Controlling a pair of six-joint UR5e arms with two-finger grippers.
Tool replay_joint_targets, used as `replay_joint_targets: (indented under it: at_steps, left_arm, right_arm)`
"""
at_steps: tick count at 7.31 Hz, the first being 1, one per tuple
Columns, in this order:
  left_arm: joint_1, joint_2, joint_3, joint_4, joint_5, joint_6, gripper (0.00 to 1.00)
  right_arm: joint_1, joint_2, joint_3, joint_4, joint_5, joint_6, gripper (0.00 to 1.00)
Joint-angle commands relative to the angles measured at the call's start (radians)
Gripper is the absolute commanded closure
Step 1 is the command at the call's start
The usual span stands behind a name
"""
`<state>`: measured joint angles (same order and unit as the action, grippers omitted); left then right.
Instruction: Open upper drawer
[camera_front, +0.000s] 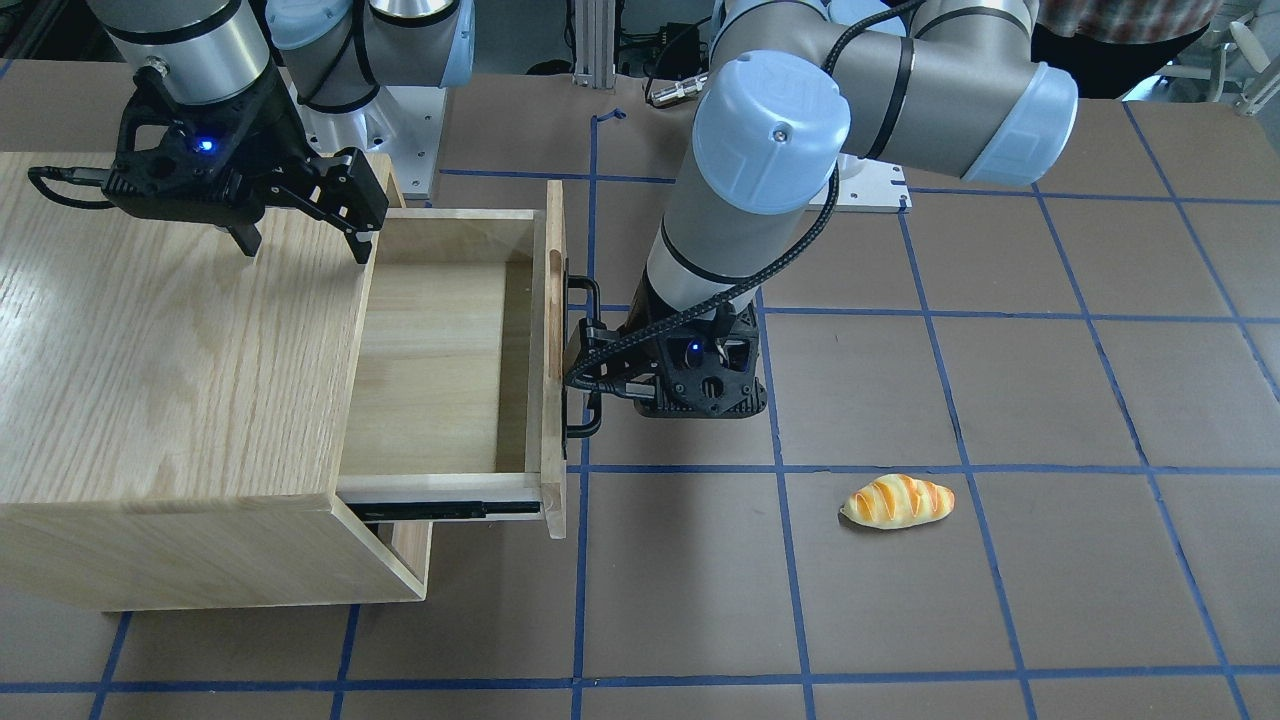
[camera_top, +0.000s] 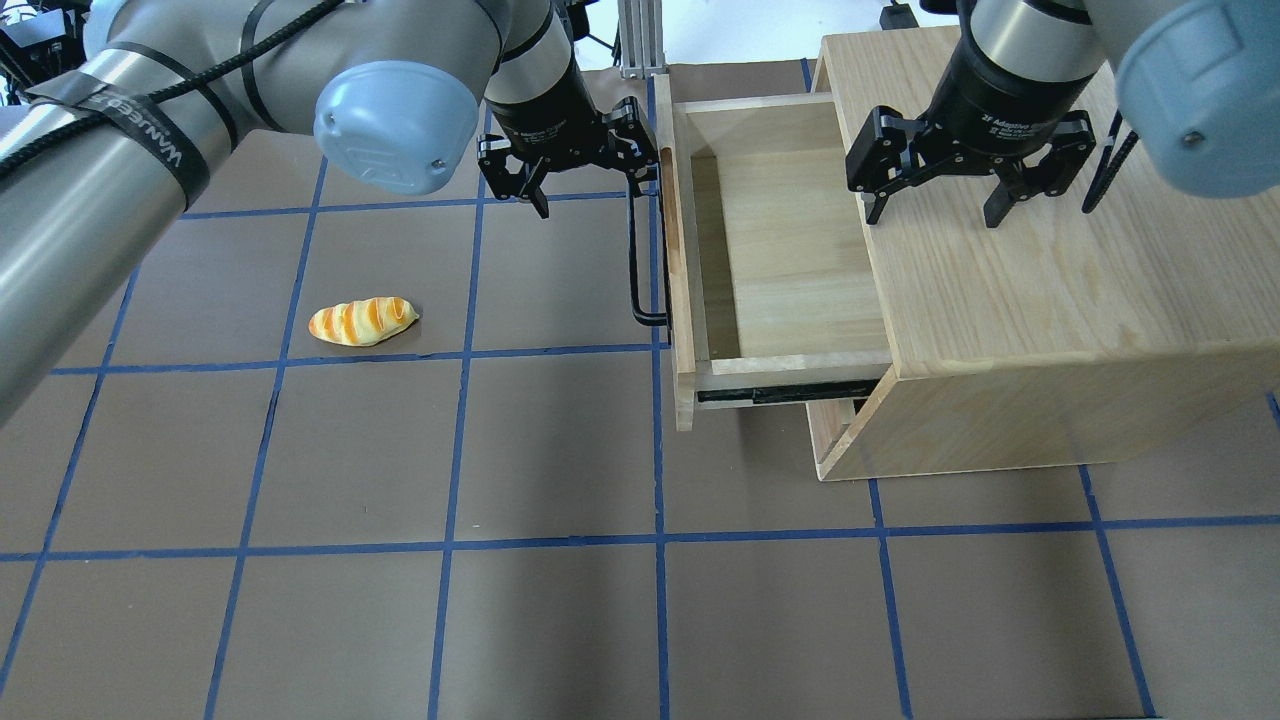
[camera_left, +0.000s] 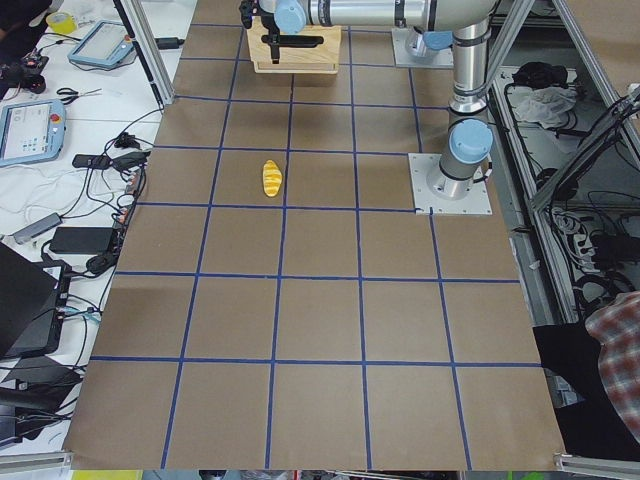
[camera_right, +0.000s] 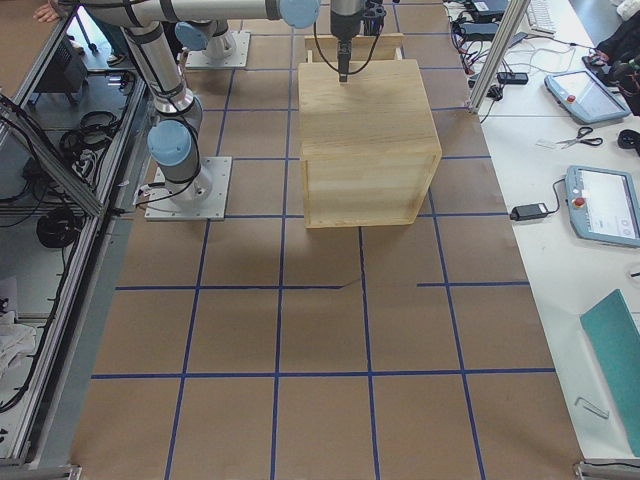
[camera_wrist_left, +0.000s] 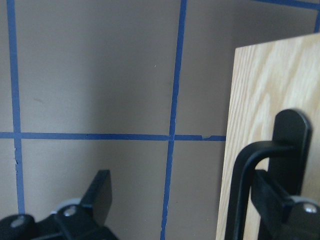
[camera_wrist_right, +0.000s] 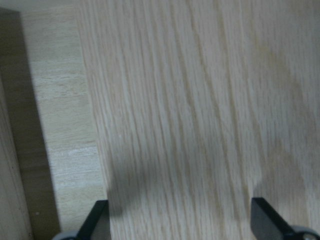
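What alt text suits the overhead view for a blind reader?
A pale oak drawer stands pulled out of its oak cabinet, the open left gripper straddling its long black bar handle. The open right gripper hangs above the cabinet top; an orange-striped bread roll lies on the brown table.

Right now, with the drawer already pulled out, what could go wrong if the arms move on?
1. One finger of the open left gripper seems to sit behind the handle; moving away sideways could snag it and jerk the drawer.
2. The drawer is far out; more pulling may drag the cabinet, and I cannot tell whether the open right gripper is pressing it down.
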<state>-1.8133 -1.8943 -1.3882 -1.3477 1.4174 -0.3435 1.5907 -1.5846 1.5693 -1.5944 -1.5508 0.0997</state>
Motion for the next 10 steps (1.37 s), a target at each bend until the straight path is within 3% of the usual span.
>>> replay_joint_targets:
  at_steps: [1,4,5,7,8,10]
  left_arm:
    - [0.000,0.023,0.043,-0.080,0.002,-0.032,0.00]
    - [0.067,0.060,0.045,-0.117,0.015,0.024,0.00]
    - [0.104,0.082,0.048,-0.128,0.031,0.173,0.00]
    - [0.248,0.127,0.028,-0.133,0.093,0.281,0.00]
    - [0.288,0.151,0.023,-0.154,0.180,0.325,0.00]
    - [0.339,0.195,0.009,-0.203,0.193,0.359,0.00]
  right_arm:
    - [0.000,0.000,0.000,0.001,-0.002,0.000,0.00]
    - [0.000,0.000,0.000,-0.001,0.000,0.000,0.00]
    - [0.000,0.000,0.000,0.001,0.000,0.000,0.00]
    - [0.000,0.000,0.000,-0.001,0.000,0.000,0.00]
    - [0.000,0.000,0.000,-0.001,-0.002,0.000,0.00]
    - [0.000,0.000,0.000,0.001,-0.002,0.000,0.00]
